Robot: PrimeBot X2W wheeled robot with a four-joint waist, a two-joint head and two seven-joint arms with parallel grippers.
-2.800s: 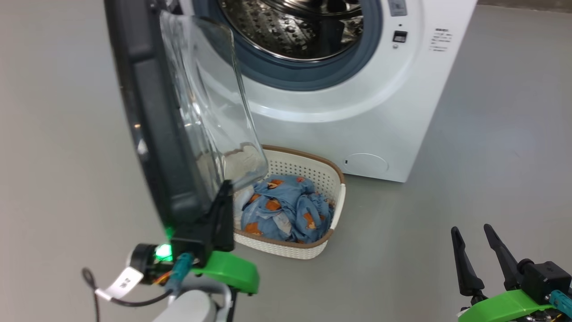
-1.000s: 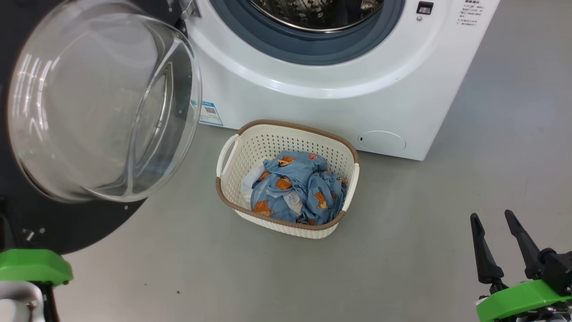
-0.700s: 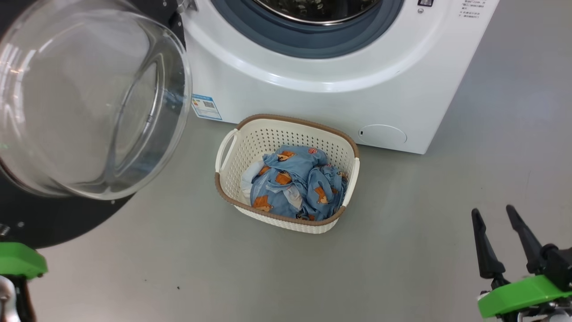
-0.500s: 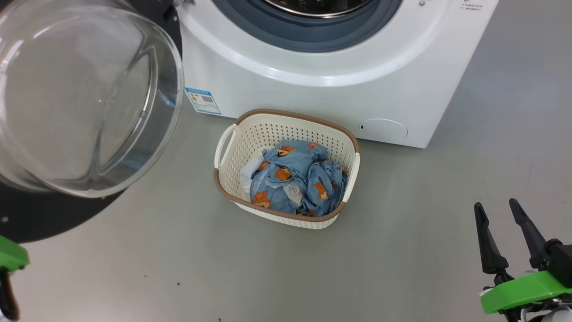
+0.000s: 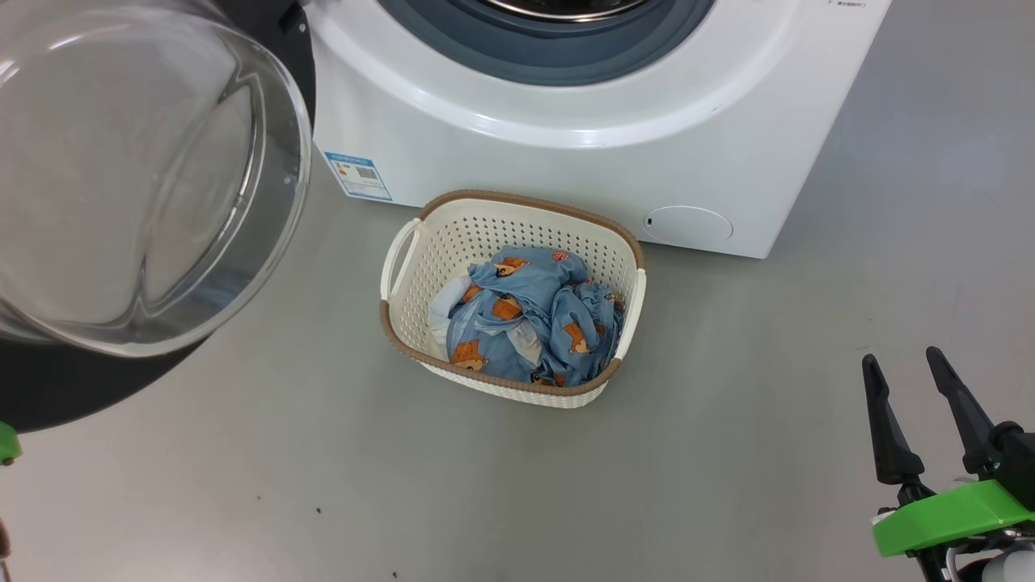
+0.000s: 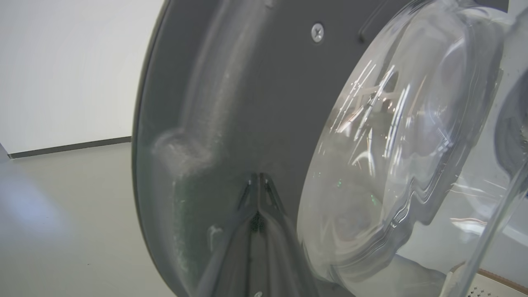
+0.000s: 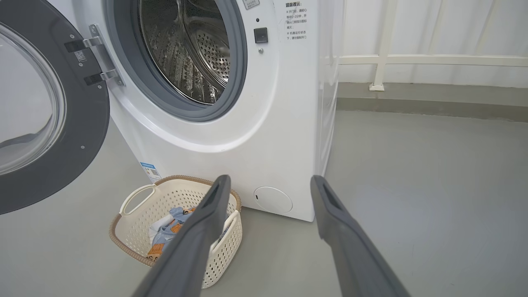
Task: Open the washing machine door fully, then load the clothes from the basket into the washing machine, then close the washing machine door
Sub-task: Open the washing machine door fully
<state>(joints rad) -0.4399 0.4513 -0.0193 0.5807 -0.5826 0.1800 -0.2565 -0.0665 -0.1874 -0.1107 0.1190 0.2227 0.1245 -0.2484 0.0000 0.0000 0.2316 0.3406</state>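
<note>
The washing machine (image 5: 566, 162) stands at the top with its steel drum (image 7: 185, 49) exposed. Its door (image 5: 48, 388) is swung out wide to the left, the glass bowl (image 5: 137, 178) facing me. My left gripper (image 6: 258, 214) is shut, with its tips against the door's dark inner face (image 6: 231, 103) beside the glass. The basket (image 5: 517, 214) sits on the floor before the machine, holding the blue printed clothes (image 5: 525, 315). My right gripper (image 5: 901, 357) hangs open and empty to the basket's right. In the right wrist view the right gripper (image 7: 268, 185) points at the machine (image 7: 255, 136), with the basket (image 7: 123, 243) at lower left.
Bare grey floor (image 5: 728, 420) surrounds the basket. A blue sticker (image 5: 357, 174) and a round cap (image 5: 687, 224) mark the machine's lower front. A white rail (image 7: 383, 57) and wall lie beyond the machine's right side.
The door has swung from edge-on to wide open with my left gripper against it. The head view has shifted, and the left gripper's green mount has slid to its left edge. The right gripper stays open.
</note>
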